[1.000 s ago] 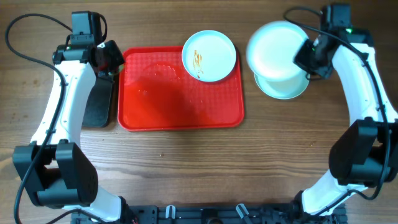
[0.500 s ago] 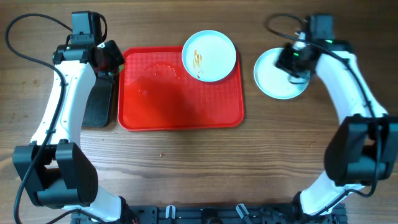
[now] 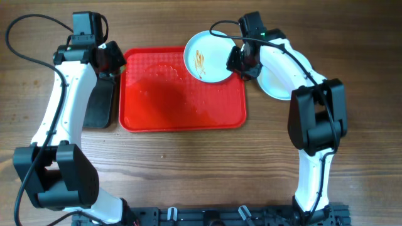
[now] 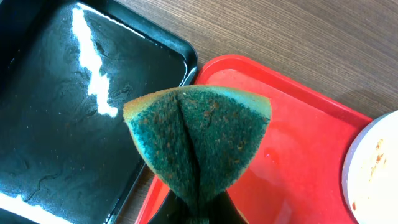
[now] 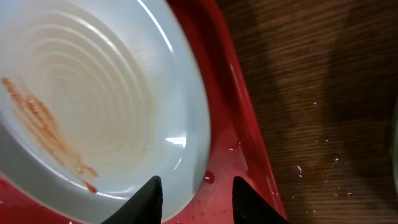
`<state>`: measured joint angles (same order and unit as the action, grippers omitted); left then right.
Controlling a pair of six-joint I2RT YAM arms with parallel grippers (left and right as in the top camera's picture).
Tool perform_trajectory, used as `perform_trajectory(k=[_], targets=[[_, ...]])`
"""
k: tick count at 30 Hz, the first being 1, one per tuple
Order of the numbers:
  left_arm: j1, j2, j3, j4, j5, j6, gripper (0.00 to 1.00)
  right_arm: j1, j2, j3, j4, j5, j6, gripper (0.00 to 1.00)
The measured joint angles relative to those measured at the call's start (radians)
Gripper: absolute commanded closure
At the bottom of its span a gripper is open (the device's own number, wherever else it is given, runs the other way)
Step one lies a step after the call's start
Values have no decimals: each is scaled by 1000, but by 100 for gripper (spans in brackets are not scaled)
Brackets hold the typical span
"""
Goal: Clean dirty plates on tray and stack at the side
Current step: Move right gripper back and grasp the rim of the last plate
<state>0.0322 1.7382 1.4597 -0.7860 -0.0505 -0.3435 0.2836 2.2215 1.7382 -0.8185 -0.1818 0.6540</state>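
I have the left jaws pinching a folded green sponge [image 4: 198, 134] tight at its lower point, so the scrubbing face fans out ahead of them. It hangs over the seam where the black tray [image 4: 56, 124] meets the left rim of the red tray [image 4: 298, 155]. I read that as a waiting spot, out of the right arm's path yet close to the work. The one dirty plate [image 3: 211, 55] sits in the tray's far right corner, orange-brown streaks left of its centre, its rim riding over the tray's edge. The right jaws are spread. In the right wrist view, one of the fingertips [image 5: 153, 194] is over the plate's well and the other over the tray's wet floor, with the plate's rim between them. I can't tell whether either touches. My guess is they are placed to nip that rim and steady or lift the plate for the sponge. Room is tight there: the plate's edge lies just beside the tray's raised lip, so the outer finger has only a narrow channel. Droplets on the tray and on the bench [image 5: 323, 93] suggest a slippery grip. The side stack [image 3: 276, 89] lies just right of the tray, partly under the right forearm; I can't count its plates, and a careless swing could clip it. To the left, the tray's open red floor gives the sponge a free run toward the plate.
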Motion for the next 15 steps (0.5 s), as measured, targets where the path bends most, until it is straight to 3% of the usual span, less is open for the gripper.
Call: perform_trajectory(k=[1, 5, 10, 15], targets=[[0, 0, 0, 0, 0, 0, 95, 1, 3, 0, -1, 1, 11, 88], [0, 0, 0, 0, 0, 0, 96, 20, 3, 2, -11, 6, 34, 93], [0, 0, 0, 0, 0, 0, 96, 89, 3, 2, -15, 46, 35, 83], [0, 0, 0, 0, 0, 0, 96, 108, 5, 2, -15, 59, 39, 82]])
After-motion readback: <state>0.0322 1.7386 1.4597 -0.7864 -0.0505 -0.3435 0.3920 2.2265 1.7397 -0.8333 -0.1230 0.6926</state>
